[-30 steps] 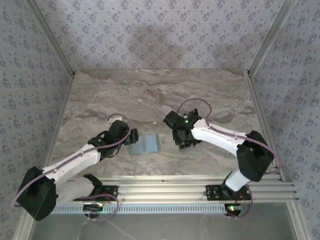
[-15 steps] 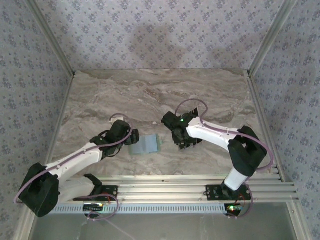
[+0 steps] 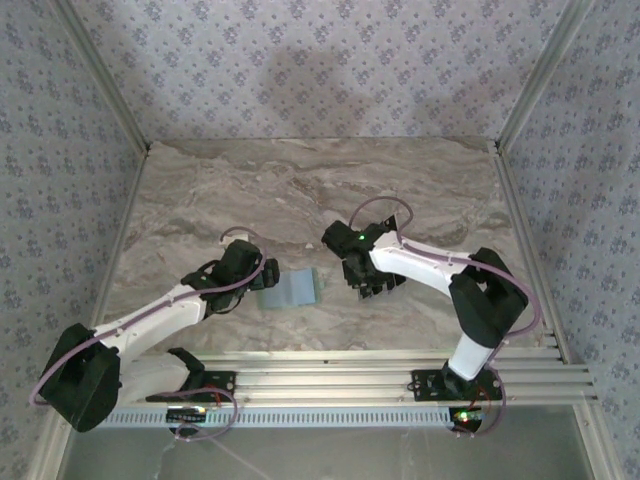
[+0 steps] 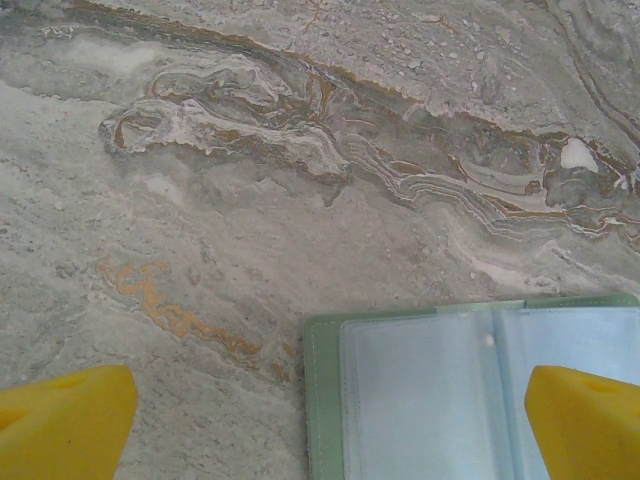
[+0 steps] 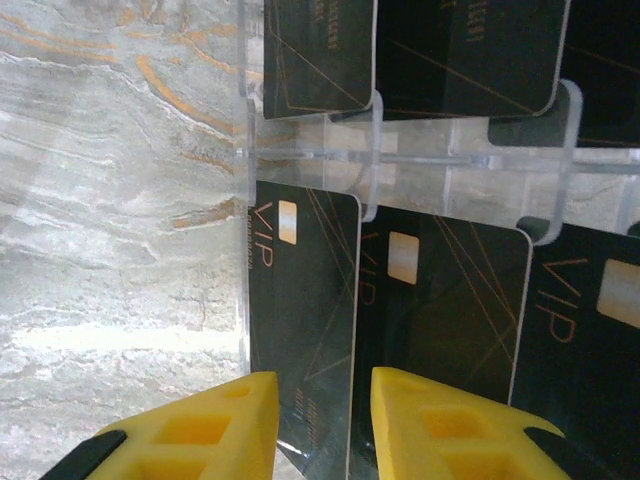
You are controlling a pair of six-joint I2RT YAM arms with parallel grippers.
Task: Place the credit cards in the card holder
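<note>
At the left of the marble table [image 4: 250, 200], the left gripper [image 4: 322, 425] hangs by the left edge of the card holder [image 4: 430, 390], its jaws spread wide with nothing between them. The holder lies flat and opened, its clear sleeves facing up. Further right, the right gripper [image 5: 322, 425] sits low over the credit cards [image 5: 305, 290], which lean in rows in a clear plastic rack [image 5: 460, 158], apart from the holder. Its jaws are narrowed to a slim gap, and the long right edge of the leftmost front card runs into that gap; no firm pinch can be made out. The step in hand looks like picking up one card. To do it well, the right fingers should take only that card by its edge, not the neighbour just beside it, and lift along the rack's slot so the rack is not dragged. The left gripper would best pin the holder's cover before the card slides into a sleeve.
</note>
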